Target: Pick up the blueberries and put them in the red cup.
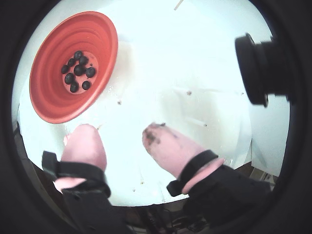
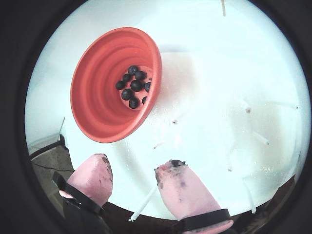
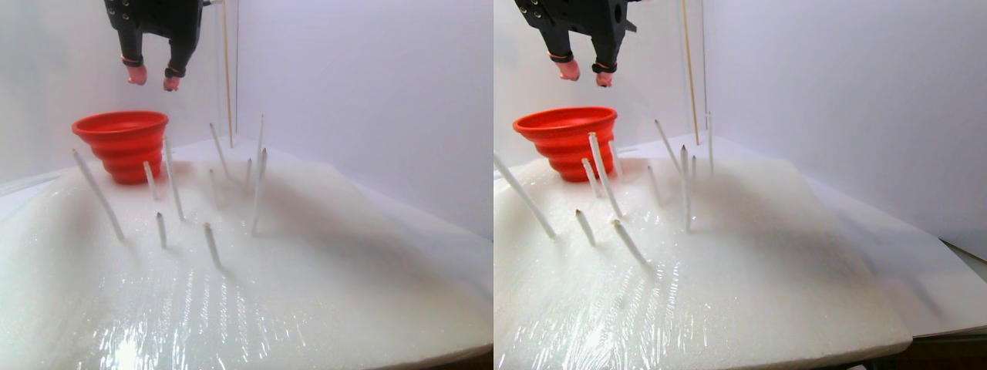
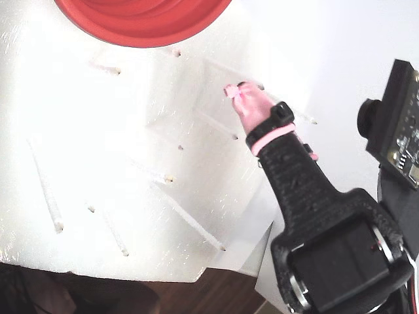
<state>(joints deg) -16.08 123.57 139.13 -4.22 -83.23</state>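
pincer (image 1: pixel 122 134): open, pink-capped fingers apart, nothing between them. In both wrist views the tips enter from the 6 o'clock edge; dark smudges on the right-hand fingertip (image 2: pixel 171 171).
pincer height: stereo pair view shows it (image 3: pixel 153 79) hanging in the air above the red cup, clear of the rim, no contact.
red cup (image 1: pixel 51 97): upright on the white foam pad, ribbed stepped wall, wide mouth. Sits at about 10 o'clock in a wrist view, about 9 o'clock of centre in a wrist view (image 2: pixel 92 112). In the fixed view only its rim (image 4: pixel 141 29) shows, cut off at 12 o'clock.
blueberries (image 1: pixel 78 70): clustered on the cup floor, touching each other; roughly eight dark balls countable in a wrist view. Same cluster seen in a wrist view (image 2: pixel 132 87), part hidden behind the near rim. Not visible in the stereo pair or fixed view.
foam pad (image 3: pixel 324 262): white, wrapped in glossy film, covers the bench.
sticks (image 3: pixel 171 181): thin white, stuck in the pad at mixed tilts, grouped at about 4 o'clock of the cup in the stereo pair view; tips bare.
camera module (image 4: pixel 393 121): black, on the arm at 3 o'clock in the fixed view.
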